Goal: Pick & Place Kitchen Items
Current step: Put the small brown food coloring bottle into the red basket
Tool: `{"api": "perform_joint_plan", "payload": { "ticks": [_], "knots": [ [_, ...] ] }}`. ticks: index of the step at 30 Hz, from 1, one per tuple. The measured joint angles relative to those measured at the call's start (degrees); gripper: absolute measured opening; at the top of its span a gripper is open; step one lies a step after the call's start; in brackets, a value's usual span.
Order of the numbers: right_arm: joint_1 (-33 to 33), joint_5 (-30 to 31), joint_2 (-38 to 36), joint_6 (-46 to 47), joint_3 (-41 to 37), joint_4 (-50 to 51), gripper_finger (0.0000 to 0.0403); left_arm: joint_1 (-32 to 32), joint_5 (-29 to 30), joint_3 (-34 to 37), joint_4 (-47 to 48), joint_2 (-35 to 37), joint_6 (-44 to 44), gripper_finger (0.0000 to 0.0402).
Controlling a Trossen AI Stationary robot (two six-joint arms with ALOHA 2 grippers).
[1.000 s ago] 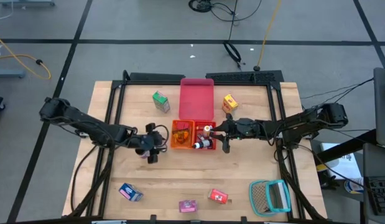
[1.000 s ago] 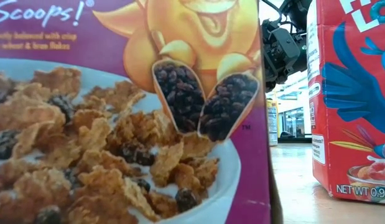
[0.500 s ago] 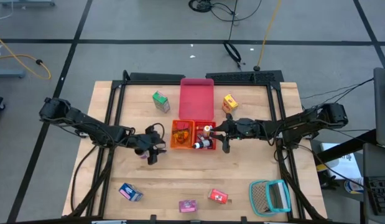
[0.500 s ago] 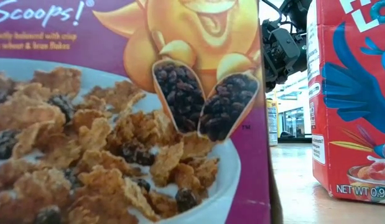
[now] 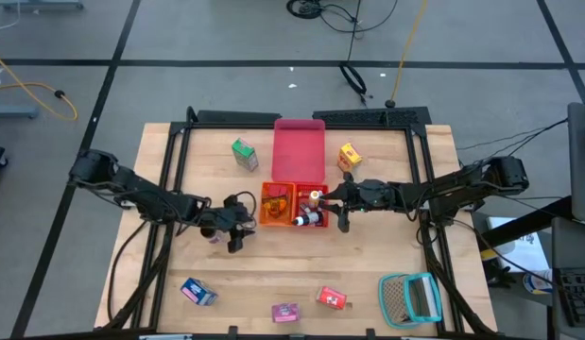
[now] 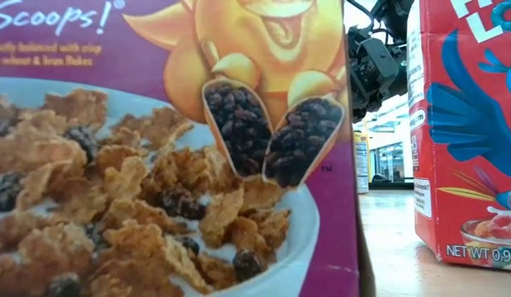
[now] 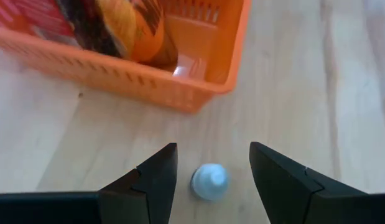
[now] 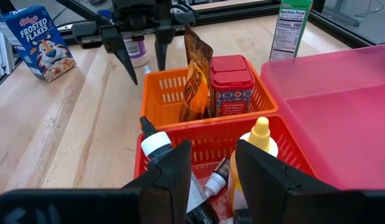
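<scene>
1. Your left gripper (image 7: 212,167) hangs over the table (image 5: 368,274) just beside the orange basket (image 7: 198,93), fingers spread, with a small bottle (image 7: 209,182) standing between them. Nothing is grasped yet.

2. The step in hand looks like picking up that bottle. Come straight down so both fingers pass the pale blue cap evenly, and close on the body rather than the cap; a rounded top would likely slip out.

3. Keep clear of the orange basket's wall as you descend. It sits near the fingertips, and a nudge could shift the basket.

4. Close gently. The bottle is light and upright, so an off-centre squeeze could tip it.

5. The right gripper (image 8: 212,163) waits over the red basket (image 8: 180,146), fingers apart and empty, above a yellow-capped bottle (image 8: 257,140) and a black-capped one (image 8: 156,144). Leave it there while the left arm works.

6. The bottle shows a rounded pale blue cap from above; from the right wrist view only a small pale tip shows beside the orange basket.

7. Other items remain out on the table: a green box (image 5: 243,153), a yellow box (image 5: 349,156), a blue box (image 5: 197,292), a pink box (image 5: 285,312) and a red box (image 5: 332,298).
</scene>
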State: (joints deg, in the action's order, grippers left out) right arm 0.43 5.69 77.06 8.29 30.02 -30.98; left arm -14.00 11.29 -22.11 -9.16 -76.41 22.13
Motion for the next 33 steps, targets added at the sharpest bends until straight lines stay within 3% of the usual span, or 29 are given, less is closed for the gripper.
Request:
{"api": "perform_joint_plan", "payload": {
  "ticks": [7, 17, 25, 33],
  "knots": [
    [0.0, 0.0, 0.0, 0.0, 0.0, 0.2, 0.0117, 0.0, -0.9, -0.2, -1.5, -0.9, -0.7, 0.0180],
    [0.0, 0.2, 0.0, 0.0, 0.0, 0.4, 0.0114, 0.1, -2.3, -0.2, -1.7, -1.0, -3.0, 0.0027],
    [0.0, 0.2, 0.0, 0.0, 0.0, 0.4, 0.0114, 0.1, -0.8, -0.6, -1.1, -0.8, -1.6, 0.0039],
    [0.0, 0.2, 0.0, 0.0, 0.0, 0.8, 0.0114, 0.3, -0.7, -1.8, -1.1, -0.8, -3.6, 0.0001]
  ]
}}
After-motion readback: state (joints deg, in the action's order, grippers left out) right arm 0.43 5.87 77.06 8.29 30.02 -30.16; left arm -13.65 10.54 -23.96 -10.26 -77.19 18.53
